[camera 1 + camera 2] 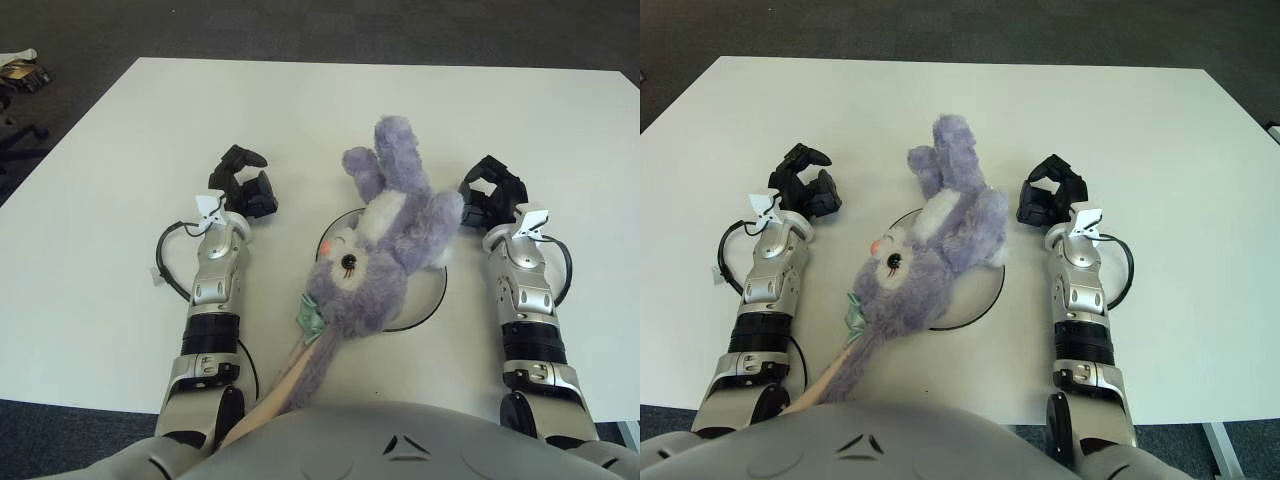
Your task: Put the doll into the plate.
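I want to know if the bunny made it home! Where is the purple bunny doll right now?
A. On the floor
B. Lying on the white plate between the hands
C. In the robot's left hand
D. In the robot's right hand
B: the purple bunny doll lies across the white plate, with the left hand and right hand apart from it on either side.

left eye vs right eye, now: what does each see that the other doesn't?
Left eye only: dark clutter on the floor past the table's far left corner.

Right eye only: a table leg at the near right edge, and a small object on the floor at far right.

Both: purple doll lying across the plate, left hand and right hand either side, holding nothing.
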